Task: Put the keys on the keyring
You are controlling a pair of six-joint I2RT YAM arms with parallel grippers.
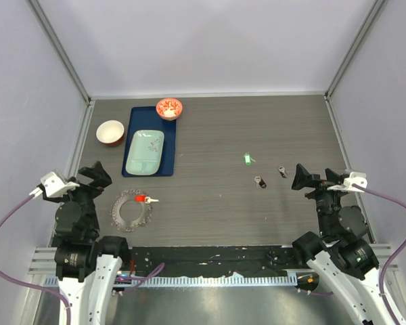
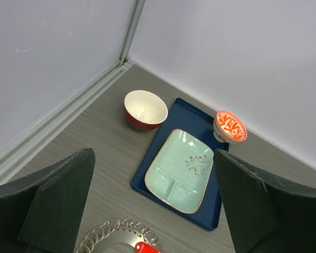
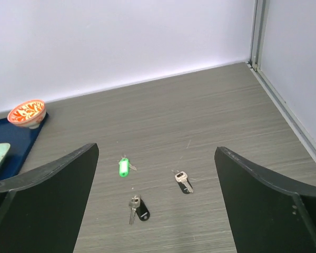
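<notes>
The silvery keyring (image 1: 130,210) with a beaded rim lies on the table at the front left; the red key (image 1: 144,199) lies on its upper right edge. Both show at the bottom of the left wrist view, the keyring (image 2: 116,232) and the red key (image 2: 145,247). The green key (image 1: 246,159) and two dark keys (image 1: 259,181) (image 1: 282,172) lie loose at the centre right. In the right wrist view they are the green key (image 3: 124,167) and dark keys (image 3: 137,207) (image 3: 183,181). My left gripper (image 1: 88,177) is open above the keyring's left. My right gripper (image 1: 310,181) is open, right of the dark keys.
A navy tray (image 1: 169,145) at the back left holds a pale green plate (image 1: 145,152) and a small orange-patterned bowl (image 1: 169,107). A red bowl with white inside (image 1: 110,132) stands left of the tray. Grey walls close the table on three sides.
</notes>
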